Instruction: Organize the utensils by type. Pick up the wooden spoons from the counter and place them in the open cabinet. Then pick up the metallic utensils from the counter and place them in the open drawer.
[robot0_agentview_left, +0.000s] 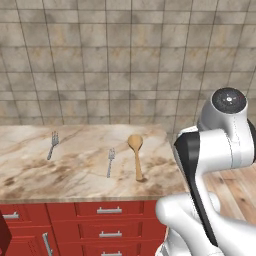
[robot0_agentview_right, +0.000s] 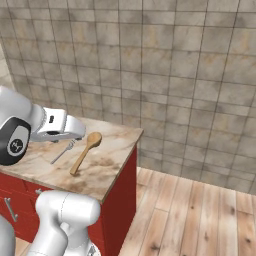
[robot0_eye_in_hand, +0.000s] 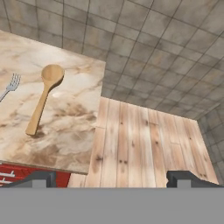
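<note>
On the beige marbled counter (robot0_agentview_left: 75, 177) lies a tan wooden spoon (robot0_agentview_left: 136, 154), bowl toward the wall. Left of it is a small grey fork (robot0_agentview_left: 110, 162), and a second fork (robot0_agentview_left: 52, 145) lies further left. The right base view shows the spoon (robot0_agentview_right: 84, 153) and one fork (robot0_agentview_right: 63, 151) partly behind my arm. In the hand view the spoon (robot0_eye_in_hand: 43, 98) is at upper left with fork tines (robot0_eye_in_hand: 13, 83) at the edge. My gripper (robot0_eye_in_hand: 111, 178) is open, fingertips wide apart and nothing between them, up over the floor past the counter's end. The open cabinet and open drawer are out of view.
Closed red drawer fronts (robot0_agentview_left: 110, 211) with silver handles run under the counter. A dark red panel (robot0_agentview_left: 4, 235) shows at the lower left corner; I cannot tell what it is. A tiled wall (robot0_agentview_left: 125, 60) backs the counter. Wooden floor (robot0_agentview_right: 200, 215) lies beyond the counter's right end.
</note>
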